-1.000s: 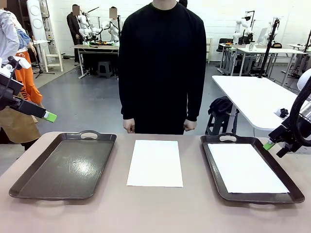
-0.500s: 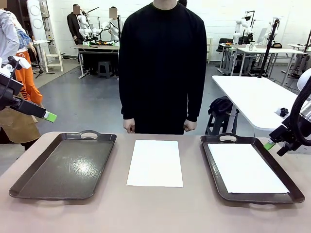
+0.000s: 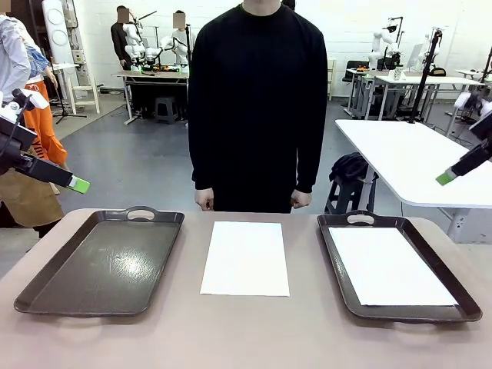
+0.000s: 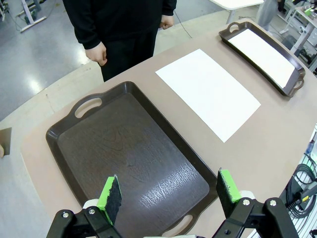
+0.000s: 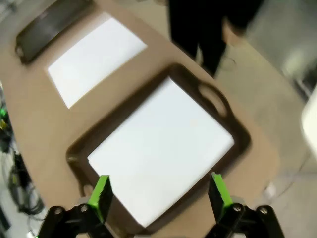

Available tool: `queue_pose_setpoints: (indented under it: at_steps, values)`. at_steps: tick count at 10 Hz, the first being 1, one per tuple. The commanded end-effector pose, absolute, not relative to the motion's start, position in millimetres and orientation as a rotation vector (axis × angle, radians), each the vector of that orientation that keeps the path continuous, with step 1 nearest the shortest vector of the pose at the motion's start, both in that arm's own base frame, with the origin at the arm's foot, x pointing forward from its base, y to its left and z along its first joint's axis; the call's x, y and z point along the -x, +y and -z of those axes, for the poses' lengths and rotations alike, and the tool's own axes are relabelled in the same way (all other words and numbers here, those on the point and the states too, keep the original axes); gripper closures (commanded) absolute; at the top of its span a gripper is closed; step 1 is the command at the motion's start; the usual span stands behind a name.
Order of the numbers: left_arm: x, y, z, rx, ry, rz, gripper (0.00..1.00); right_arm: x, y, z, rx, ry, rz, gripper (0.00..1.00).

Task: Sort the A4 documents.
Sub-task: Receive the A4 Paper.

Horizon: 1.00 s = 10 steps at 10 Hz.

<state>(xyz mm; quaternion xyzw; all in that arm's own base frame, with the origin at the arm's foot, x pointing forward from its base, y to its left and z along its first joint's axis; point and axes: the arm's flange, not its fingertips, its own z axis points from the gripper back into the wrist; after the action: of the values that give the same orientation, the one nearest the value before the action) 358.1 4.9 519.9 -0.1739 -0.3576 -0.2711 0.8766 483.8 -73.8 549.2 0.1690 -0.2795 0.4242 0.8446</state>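
One A4 document [image 3: 246,257] lies flat on the table between two dark brown trays. A second A4 document [image 3: 388,265] lies inside the right tray [image 3: 332,254]. The left tray [image 3: 104,261] holds nothing. My left gripper [image 3: 77,184] hangs high off the table's left side; in the left wrist view it [image 4: 168,191] is open above the bare tray [image 4: 129,158], with the middle sheet [image 4: 208,91] beyond. My right gripper [image 3: 446,177] is up at the right edge; in the blurred right wrist view it [image 5: 159,191] is open over the sheet [image 5: 158,148] in the tray.
A person in a black top [image 3: 257,108] stands at the far edge, hands [image 3: 204,201] down just off the table. A white table [image 3: 407,157] stands behind at the right. Bare tabletop [image 3: 246,338] runs along the near edge.
My right gripper has risen quickly from beside the right tray's far right rim to well above it. The left arm, sheets and trays have not moved.
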Motion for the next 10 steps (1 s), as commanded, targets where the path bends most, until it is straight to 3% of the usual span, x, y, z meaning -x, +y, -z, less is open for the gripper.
queue_pose_setpoints:
  at_steps: [1,6,10]
  values:
    - [-359,7,-518,0.376,-0.752,0.567,0.00,-454,-52,-538,-0.581,-0.673,-1.075,0.00]
    - [-359,7,-518,0.376,-0.752,0.567,0.00,-464,-19,-528,-0.864,-0.626,-1.049,0.00]
    - [-359,7,-518,0.376,-0.752,0.567,0.00,-466,-15,-520,-0.838,-0.548,-1.023,0.00]
